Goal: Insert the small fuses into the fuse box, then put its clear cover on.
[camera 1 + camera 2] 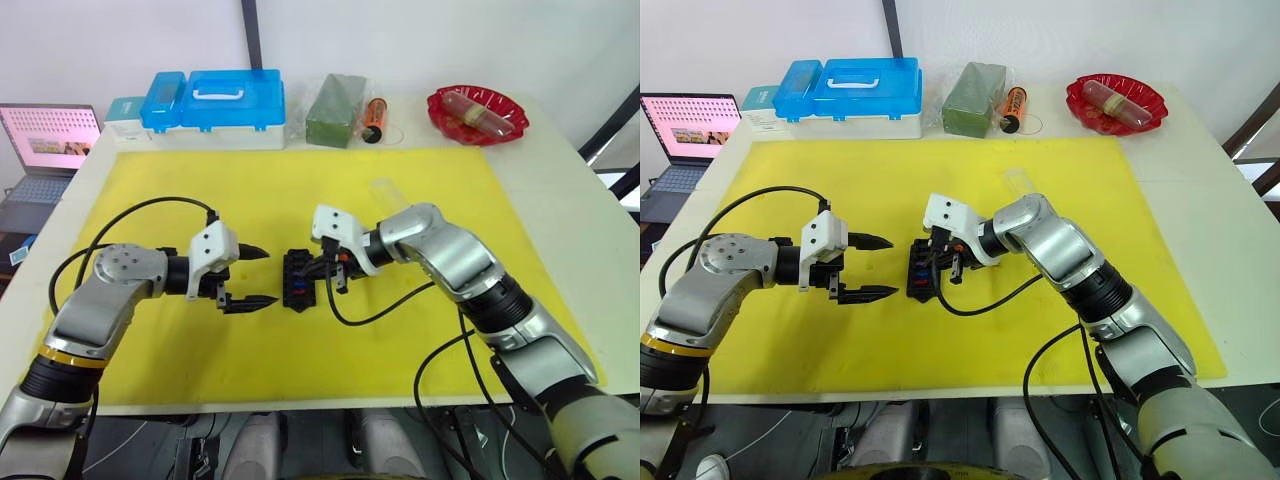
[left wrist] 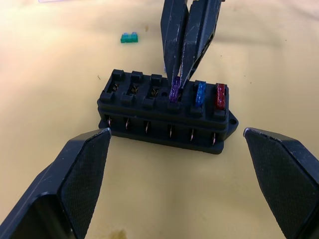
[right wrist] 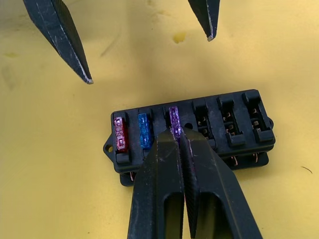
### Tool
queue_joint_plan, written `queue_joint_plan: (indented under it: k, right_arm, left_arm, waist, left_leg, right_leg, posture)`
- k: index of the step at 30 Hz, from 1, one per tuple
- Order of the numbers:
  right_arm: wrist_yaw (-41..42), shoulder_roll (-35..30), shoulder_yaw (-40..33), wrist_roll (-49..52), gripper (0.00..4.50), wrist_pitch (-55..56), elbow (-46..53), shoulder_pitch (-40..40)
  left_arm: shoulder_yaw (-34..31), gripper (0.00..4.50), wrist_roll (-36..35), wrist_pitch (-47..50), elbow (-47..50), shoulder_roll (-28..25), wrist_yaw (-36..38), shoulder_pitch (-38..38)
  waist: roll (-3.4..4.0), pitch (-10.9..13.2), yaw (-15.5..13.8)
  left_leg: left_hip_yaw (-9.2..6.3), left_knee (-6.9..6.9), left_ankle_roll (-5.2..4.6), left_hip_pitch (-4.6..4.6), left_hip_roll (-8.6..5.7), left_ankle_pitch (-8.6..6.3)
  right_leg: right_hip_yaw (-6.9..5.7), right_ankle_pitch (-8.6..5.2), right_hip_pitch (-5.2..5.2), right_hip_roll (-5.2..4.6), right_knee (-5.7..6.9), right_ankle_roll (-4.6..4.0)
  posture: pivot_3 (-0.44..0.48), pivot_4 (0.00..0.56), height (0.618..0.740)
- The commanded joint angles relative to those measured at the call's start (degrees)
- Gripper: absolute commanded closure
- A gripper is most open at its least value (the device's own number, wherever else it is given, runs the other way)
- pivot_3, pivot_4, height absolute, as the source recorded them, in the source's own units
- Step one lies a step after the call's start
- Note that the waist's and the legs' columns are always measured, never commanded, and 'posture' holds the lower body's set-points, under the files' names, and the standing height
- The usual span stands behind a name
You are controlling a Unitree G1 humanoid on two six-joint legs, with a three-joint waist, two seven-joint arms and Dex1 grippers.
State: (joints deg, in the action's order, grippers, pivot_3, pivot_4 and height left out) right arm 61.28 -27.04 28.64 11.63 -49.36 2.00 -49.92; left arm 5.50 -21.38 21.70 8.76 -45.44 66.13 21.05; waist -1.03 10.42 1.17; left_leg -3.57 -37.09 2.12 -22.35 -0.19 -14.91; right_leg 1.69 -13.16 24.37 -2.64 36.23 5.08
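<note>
In the head views the right gripper (image 3: 178, 135) covers much of the fuse box (image 1: 298, 279), so the slots cannot be read there; the wrist views show them. The clear cover (image 1: 388, 192) is only a faint, glassy shape on the yellow mat (image 1: 300, 350), far and right of the box, and hard to make out. A teal fuse (image 2: 129, 38) lies loose on the mat beyond the box in the left wrist view.

The fuse box sits near the middle of the mat, between the two grippers. A red fuse (image 3: 120, 134), a blue fuse (image 3: 144, 131) and a purple fuse (image 3: 174, 119) stand in three neighbouring slots at one end of the row; the other three slots in that row are bare.

The right arm reaches in from the right with its elbow bent, wrist turned toward the box. Its fingers are pressed together, pinching the purple fuse where that fuse sits in its slot.

The left arm lies low across the near-left of the mat, forearm pointing right. The left gripper (image 1: 247, 276) stands just left of the box, apart from it, fingers spread wide and holding nothing.

At the table's far edge are a blue case (image 1: 233, 100), a green block (image 1: 336, 108) in a clear bag and a red dish (image 1: 477, 113).
</note>
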Motion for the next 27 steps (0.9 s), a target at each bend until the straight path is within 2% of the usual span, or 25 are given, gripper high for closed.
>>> queue_joint_plan:
  k: [1, 2, 5, 7, 20, 25, 27]
  right_arm:
    - [-0.3, 0.1, -0.7, 0.2, 4.49, -0.8, 0.2, -0.5]
    - [-0.2, 0.1, -0.8, 0.3, 4.49, -0.8, 0.4, -0.5]
    - [-0.2, 0.0, -1.2, 0.6, 3.85, -1.1, 1.1, -0.6]
    - [-0.7, 0.2, -1.9, 0.9, 3.25, -1.2, 1.2, -0.9]
    - [-1.0, 0.4, -6.0, 4.2, 3.25, -4.0, 3.7, -4.2]
    - [-1.7, 1.3, -6.7, 5.6, 3.25, -2.9, 4.3, -2.7]
    - [-2.2, 2.0, -7.0, 6.0, 3.66, -2.0, 4.2, -1.5]
  left_arm:
    - [-0.4, 0.00, 0.1, -0.3, 1.7, 0.1, -0.1, 0.5]
    - [-0.4, 0.00, 0.1, -0.3, 1.7, 0.1, -0.1, 0.5]
    - [-0.4, 0.00, 0.1, -0.4, 1.6, 0.2, 0.0, 0.5]
    - [-0.3, 0.00, 0.2, -0.3, 1.5, 0.3, -0.1, 0.7]
    - [-0.3, 0.00, 0.6, -0.4, 1.1, 0.8, 0.0, 1.0]
    - [-0.4, 0.00, 0.8, -0.5, 0.8, 0.9, 0.1, 1.2]
    - [-0.4, 0.00, 0.8, -0.5, 0.8, 0.9, 0.2, 1.3]
  waist:
    - [0.00, 0.0, 0.0]
    - [0.00, 0.0, 0.0]
    - [0.00, 0.0, 0.0]
    - [0.00, 0.0, 0.0]
    - [0.01, 0.0, 0.0]
    - [0.01, 0.0, -0.1]
    - [0.01, 0.0, 0.0]
  left_leg:
    - [0.00, 0.00, 0.00, 0.00, 0.00, 0.00]
    - [0.00, 0.00, 0.00, 0.00, 0.00, 0.00]
    - [0.00, 0.00, 0.00, 0.00, 0.00, 0.00]
    - [0.00, 0.00, 0.00, -0.02, 0.00, 0.00]
    - [0.00, 0.01, 0.00, -0.03, 0.00, 0.00]
    - [0.00, 0.01, 0.00, -0.03, -0.01, 0.00]
    - [0.00, 0.02, 0.00, -0.03, 0.00, 0.00]
  right_leg:
    - [0.00, 0.00, 0.00, 0.00, 0.00, 0.00]
    - [0.00, 0.00, 0.00, 0.00, 0.00, 0.00]
    - [0.00, 0.00, 0.00, 0.00, 0.00, 0.00]
    - [0.00, 0.00, 0.00, -0.01, -0.01, 0.00]
    - [0.00, 0.00, 0.01, -0.01, -0.01, 0.00]
    - [0.00, 0.00, 0.01, -0.02, -0.02, 0.00]
    - [0.00, 0.00, 0.01, -0.01, -0.02, 0.00]
  posture:
    - [0.000, 0.150, 0.740]
    - [0.000, 0.150, 0.740]
    - [0.000, 0.150, 0.740]
    - [0.000, 0.150, 0.740]
    - [0.000, 0.150, 0.740]
    - [0.000, 0.150, 0.740]
    - [0.000, 0.150, 0.740]
